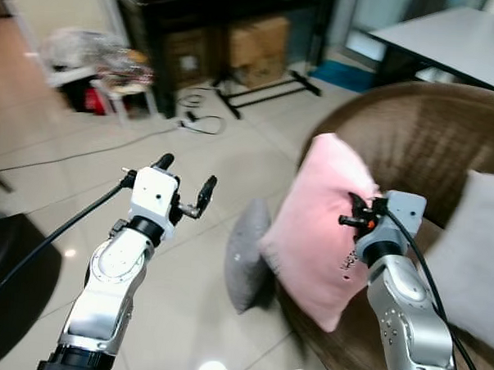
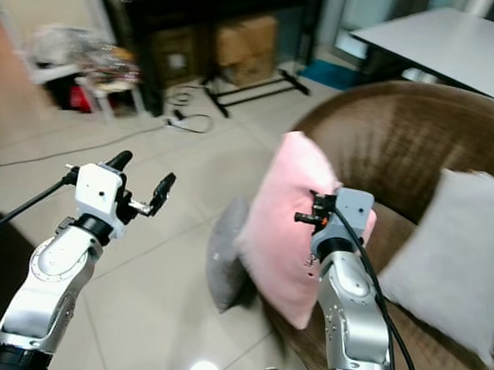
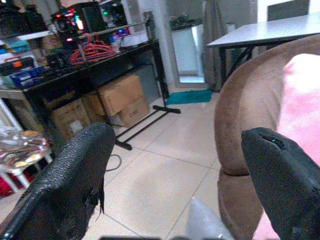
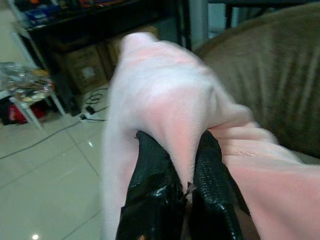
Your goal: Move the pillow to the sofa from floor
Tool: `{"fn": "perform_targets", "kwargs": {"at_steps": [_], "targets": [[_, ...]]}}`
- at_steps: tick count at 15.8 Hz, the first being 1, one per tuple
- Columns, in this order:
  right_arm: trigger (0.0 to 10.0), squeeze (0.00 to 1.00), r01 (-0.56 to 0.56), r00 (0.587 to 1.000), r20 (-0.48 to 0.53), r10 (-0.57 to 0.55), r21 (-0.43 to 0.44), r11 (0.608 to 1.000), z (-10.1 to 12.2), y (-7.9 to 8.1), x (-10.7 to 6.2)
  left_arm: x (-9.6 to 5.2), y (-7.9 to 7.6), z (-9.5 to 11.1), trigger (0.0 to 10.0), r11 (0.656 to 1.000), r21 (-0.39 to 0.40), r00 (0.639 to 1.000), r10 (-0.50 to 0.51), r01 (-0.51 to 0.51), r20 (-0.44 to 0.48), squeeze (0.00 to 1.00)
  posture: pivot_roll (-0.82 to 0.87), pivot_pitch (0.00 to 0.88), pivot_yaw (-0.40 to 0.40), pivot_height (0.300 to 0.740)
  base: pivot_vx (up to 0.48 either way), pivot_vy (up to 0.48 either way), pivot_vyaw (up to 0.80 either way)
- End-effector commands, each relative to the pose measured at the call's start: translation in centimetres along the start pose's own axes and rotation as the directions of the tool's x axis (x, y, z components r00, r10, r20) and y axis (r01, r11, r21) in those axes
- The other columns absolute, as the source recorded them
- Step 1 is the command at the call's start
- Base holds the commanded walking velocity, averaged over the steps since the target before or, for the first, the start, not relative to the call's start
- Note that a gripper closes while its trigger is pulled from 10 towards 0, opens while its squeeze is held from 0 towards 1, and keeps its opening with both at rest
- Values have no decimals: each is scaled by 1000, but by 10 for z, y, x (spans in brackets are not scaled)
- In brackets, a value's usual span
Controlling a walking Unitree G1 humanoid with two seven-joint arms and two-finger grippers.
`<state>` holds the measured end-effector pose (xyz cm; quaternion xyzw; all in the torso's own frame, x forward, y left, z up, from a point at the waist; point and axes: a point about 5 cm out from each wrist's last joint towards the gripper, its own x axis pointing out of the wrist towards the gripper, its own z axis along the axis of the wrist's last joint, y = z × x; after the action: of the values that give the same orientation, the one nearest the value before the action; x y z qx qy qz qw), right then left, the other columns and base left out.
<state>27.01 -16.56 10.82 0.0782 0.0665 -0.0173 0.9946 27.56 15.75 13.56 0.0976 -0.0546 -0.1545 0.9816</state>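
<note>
Right gripper [image 4: 172, 167] clenched on a fold of the soft pink square pillow [image 1: 319, 225], held upright over the front edge of the round brown fabric sofa [image 1: 421, 135]. Grey cushion [image 1: 245, 255] on tiled floor at pillow's 9 o'clock. Left gripper [image 1: 185, 182] released, fingers spread, further out at 9 o'clock.

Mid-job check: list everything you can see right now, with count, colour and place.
pink pillow: 1, pink, held up over the front edge of the sofa
grey pillow: 1, grey, on the floor against the sofa
pale pillow: 1, light grey, on the sofa seat
sofa: 1, brown, right side
cardboard boxes: 3, brown, under the black desk
cables: dark, across the floor tiles
table: 1, white top, far right
left hand: open, raised above the floor
right hand: pinching a fold of the pink pillow
</note>
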Motion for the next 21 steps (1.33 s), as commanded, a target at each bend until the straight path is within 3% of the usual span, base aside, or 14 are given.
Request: {"fn": "perform_targets", "kwargs": {"at_steps": [1,8,15,21], "targets": [[10000,0,-2,999,32,2,7,1000,8,2,3,-2,6,-3,10000,1000,8,999,29,-29,-21,0,-115,0,61,740,0,0,-800],[10000,0,26,1000,16,-26,0,1000,4,-2,2,-2,6,-6,10000,999,7,999,31,-31,-34,0,-127,0,77,740,0,0,-800],[10000,0,-9,999,33,10,-12,1000,6,6,7,-1,3,-3,10000,1000,-7,1000,5,-5,-12,0,-123,0,74,740,42,0,-797],[10000,0,-37,998,52,38,-29,999,8,10,10,-2,4,-4,10000,1000,-10,1000,9,-9,-12,0,-114,0,60,740,314,0,0]]}}
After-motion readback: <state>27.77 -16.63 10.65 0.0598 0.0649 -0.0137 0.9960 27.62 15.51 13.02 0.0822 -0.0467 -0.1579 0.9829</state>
